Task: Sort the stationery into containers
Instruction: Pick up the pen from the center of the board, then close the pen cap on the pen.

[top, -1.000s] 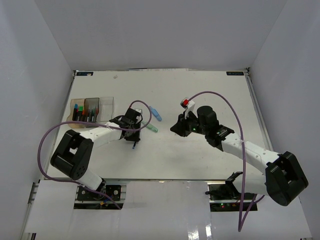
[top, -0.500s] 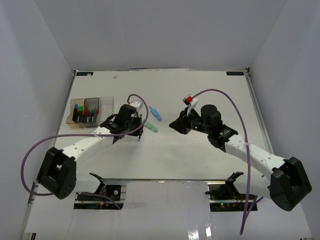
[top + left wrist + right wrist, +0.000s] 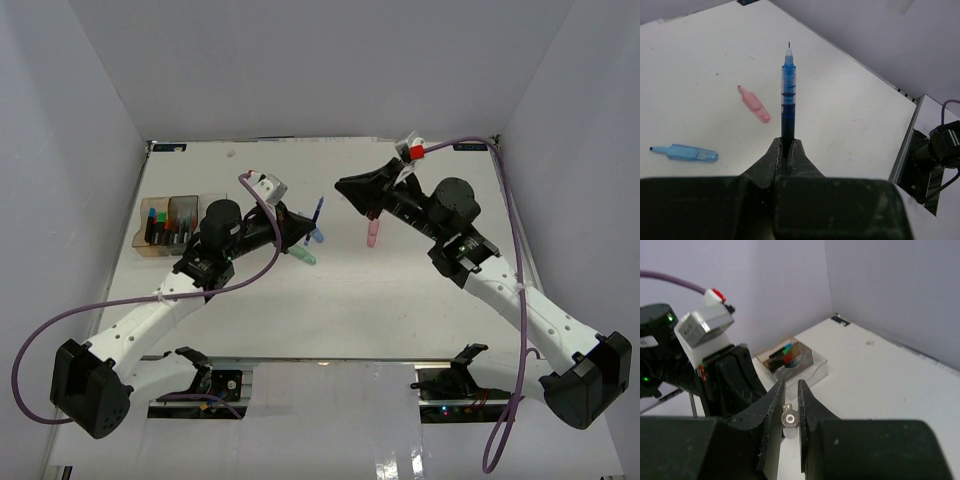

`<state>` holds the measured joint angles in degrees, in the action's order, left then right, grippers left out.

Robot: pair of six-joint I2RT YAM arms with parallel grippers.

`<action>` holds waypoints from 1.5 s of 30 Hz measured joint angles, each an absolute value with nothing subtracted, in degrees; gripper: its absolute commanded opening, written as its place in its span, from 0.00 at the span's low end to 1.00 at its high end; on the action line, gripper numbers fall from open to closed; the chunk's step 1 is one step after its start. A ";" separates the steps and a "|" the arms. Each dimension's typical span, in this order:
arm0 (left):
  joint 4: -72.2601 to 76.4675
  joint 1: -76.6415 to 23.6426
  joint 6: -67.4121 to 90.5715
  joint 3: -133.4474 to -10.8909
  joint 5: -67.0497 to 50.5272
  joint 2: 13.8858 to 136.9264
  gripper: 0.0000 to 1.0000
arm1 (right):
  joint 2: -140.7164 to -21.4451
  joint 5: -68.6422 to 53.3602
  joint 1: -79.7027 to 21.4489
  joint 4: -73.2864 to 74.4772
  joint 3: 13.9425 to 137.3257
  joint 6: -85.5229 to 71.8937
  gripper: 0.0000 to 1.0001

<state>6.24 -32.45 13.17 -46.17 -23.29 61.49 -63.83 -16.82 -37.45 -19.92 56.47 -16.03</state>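
Note:
My left gripper is shut on the lower end of a thin blue pen, which stands up out of the jaws. From above, that pen sticks out past the left gripper, held above the table. My right gripper is shut on a pale pen with a silvery round end, seen end-on; the right gripper hangs high over the table's middle. On the table lie a pink tapered piece, a blue one and a green one. The containers hold several markers.
The containers stand at the left edge of the white table. White walls close in the sides and back. Purple cables loop from both arms. The left arm's body fills the left of the right wrist view.
My left gripper shut on the blue pen and lifted it off the table. The right arm rose and swung toward the back, uncovering the pink piece.

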 measured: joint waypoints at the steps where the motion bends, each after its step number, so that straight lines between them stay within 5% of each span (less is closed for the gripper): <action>1: 7.40 -32.45 12.93 -46.17 -24.51 61.67 0.00 | -63.88 -16.62 -37.45 -20.49 57.52 -15.92 0.08; 14: 21.43 -32.45 13.04 -40.75 -34.76 59.92 0.00 | -71.37 -20.34 -37.45 -28.49 62.59 -15.44 0.08; 45: 22.09 -32.45 12.03 -38.81 -35.14 57.71 0.00 | -72.69 -29.87 -37.23 -23.81 63.00 -16.56 0.08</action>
